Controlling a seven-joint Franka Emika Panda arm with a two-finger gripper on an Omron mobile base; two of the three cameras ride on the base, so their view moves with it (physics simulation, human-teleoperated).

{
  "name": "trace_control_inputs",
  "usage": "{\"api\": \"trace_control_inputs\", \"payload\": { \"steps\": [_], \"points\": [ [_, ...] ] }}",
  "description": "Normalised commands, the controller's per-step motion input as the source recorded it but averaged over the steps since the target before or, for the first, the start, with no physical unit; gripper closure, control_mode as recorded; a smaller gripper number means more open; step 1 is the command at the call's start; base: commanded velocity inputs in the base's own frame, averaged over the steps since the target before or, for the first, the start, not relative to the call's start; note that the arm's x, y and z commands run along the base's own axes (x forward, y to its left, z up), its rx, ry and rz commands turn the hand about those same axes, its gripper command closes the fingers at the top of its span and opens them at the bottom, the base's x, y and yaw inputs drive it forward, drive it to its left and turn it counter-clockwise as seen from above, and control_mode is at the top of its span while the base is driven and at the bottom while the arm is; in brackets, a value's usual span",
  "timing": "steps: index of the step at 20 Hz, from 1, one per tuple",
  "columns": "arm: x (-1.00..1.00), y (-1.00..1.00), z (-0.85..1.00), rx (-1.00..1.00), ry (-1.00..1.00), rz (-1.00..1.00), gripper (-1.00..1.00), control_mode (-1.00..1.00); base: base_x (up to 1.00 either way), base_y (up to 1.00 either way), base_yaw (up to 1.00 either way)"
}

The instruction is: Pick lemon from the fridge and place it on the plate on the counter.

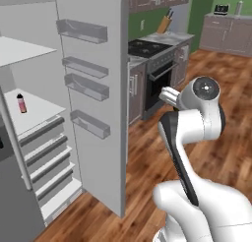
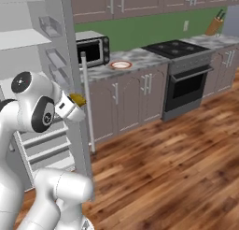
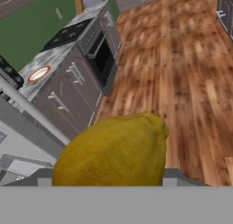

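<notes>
In the left base view, the fridge (image 1: pixel 93 113) is seen standing open, its door swung out toward the middle with four clear bins on the inner face. A slim pink bottle (image 1: pixel 21 103) is set upright on a white shelf at 9 o'clock. The arm is bent up from 5 o'clock, its wrist pointing toward the stove (image 1: pixel 147 49) at 1 o'clock; the fingers are seen to the left of the wrist here. A knife block (image 1: pixel 165 23) is placed on the worktop behind the stove.

In the right base view, the gripper (image 2: pixel 78 101) is held in the air beside the edge of the fridge door at 9 o'clock, and the lemon (image 2: pixel 78 100) is seen as a dark yellow lump at its tip. The plate (image 2: pixel 121 64) is set on the counter (image 2: pixel 135 60) at 12 o'clock, just beside a toaster oven (image 2: pixel 93 49) and well apart from the lemon. The long bar handle (image 2: pixel 87 103) of the fridge is seen below the counter edge.

In the hand view, the lemon (image 3: pixel 111 155) is shown large at 6 o'clock, clamped at the fingers, whose tips show on either side of the fruit. The plate (image 3: pixel 38 74) is seen at 10 o'clock on the marbled worktop, with wooden floor (image 3: pixel 182 73) spread from 12 to 4 o'clock.
</notes>
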Motion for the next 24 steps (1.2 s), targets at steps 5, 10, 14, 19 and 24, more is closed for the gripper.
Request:
{"api": "trace_control_inputs", "payload": {
  "steps": [5,10,14,19,24],
  "points": [
    [0.00,0.00,0.00,0.00,0.00,0.00,1.00,1.00,0.00,-0.55,-0.11],
    [0.00,0.00,0.00,0.00,0.00,0.00,1.00,1.00,0.15,-0.58,-0.10],
    [0.00,0.00,0.00,0.00,0.00,0.00,1.00,1.00,0.39,-0.58,-0.05],
    [0.00,0.00,0.00,0.00,0.00,0.00,1.00,1.00,0.47,-0.60,-0.03],
    [0.00,0.00,0.00,0.00,0.00,0.00,1.00,1.00,0.51,-0.62,-0.01]
  ]
}}
